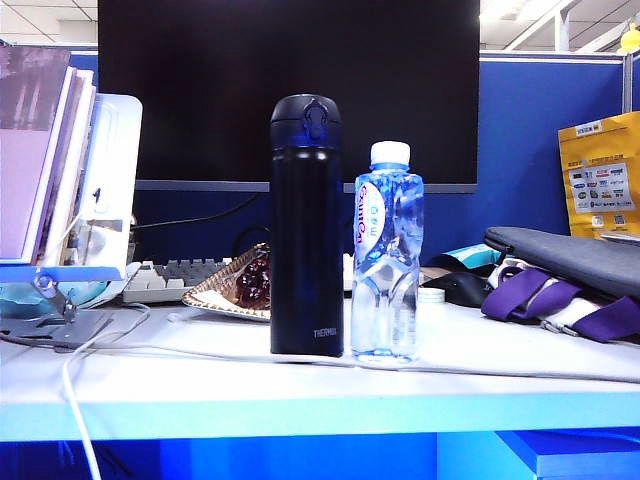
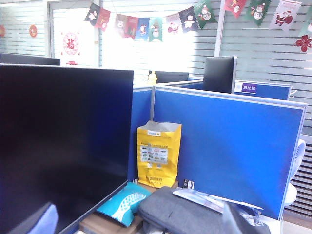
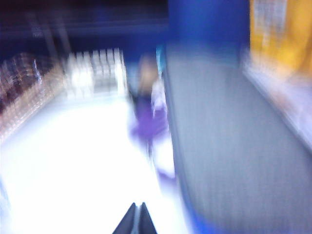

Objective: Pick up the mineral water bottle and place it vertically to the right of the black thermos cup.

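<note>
- Exterior view: no gripper in sight here. The thermos [image 1: 306,225] stands upright near the front edge of the desk [image 1: 320,385]. The bottle [image 1: 387,252] stands upright just to its right, nearly touching it, white cap on top and reaching below the thermos lid. Nothing holds either one. Behind the thermos sit a snack tray [image 1: 232,288] and a keyboard [image 1: 175,277]; right of the bottle, open desk runs to the purple strap [image 1: 540,295] and grey pouch [image 1: 570,255]. A white cable [image 1: 90,350] runs left of the thermos.
- Left wrist view: left gripper [image 2: 141,223] is spread wide, two dark fingertips far apart at the frame's edge, holding nothing, facing the monitor [image 2: 63,146] and blue partition [image 2: 224,146]. Thermos and bottle out of view.
- Right wrist view: heavy blur. Right gripper [image 3: 136,219] has its dark tips pressed together, empty, above white desk beside the grey pouch [image 3: 229,146].
</note>
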You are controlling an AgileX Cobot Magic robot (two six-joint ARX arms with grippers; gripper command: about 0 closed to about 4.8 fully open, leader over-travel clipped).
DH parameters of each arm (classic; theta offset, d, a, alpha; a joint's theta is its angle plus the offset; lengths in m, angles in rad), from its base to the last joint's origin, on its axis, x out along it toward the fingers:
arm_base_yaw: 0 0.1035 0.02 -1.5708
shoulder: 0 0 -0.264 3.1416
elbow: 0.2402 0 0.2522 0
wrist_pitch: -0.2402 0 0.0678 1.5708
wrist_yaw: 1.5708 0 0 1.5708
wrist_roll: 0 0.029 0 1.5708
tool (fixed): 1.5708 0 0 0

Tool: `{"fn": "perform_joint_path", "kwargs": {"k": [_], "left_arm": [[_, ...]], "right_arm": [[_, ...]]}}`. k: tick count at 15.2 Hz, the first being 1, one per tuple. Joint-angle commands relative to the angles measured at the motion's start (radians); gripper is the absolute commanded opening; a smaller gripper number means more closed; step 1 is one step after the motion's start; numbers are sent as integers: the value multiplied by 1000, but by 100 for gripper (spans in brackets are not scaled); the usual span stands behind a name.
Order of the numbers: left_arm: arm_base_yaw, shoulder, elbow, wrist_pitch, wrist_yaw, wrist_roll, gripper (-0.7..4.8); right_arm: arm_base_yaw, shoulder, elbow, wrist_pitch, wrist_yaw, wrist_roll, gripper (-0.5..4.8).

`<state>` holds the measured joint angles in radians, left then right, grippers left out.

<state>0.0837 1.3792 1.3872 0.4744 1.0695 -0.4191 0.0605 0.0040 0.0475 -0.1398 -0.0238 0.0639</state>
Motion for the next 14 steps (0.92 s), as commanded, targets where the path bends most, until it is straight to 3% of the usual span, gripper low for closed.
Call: {"fn": "perform_joint_path", "kwargs": {"k": [1,14], "left_arm": [[0,-2,2,1,7,0,479],[0,-2,2,-11,8,0,479]], "right_arm": [[-2,-1,-8,-129,-27,15,54],[0,-1,-8,-126,-23,15,49]]}}
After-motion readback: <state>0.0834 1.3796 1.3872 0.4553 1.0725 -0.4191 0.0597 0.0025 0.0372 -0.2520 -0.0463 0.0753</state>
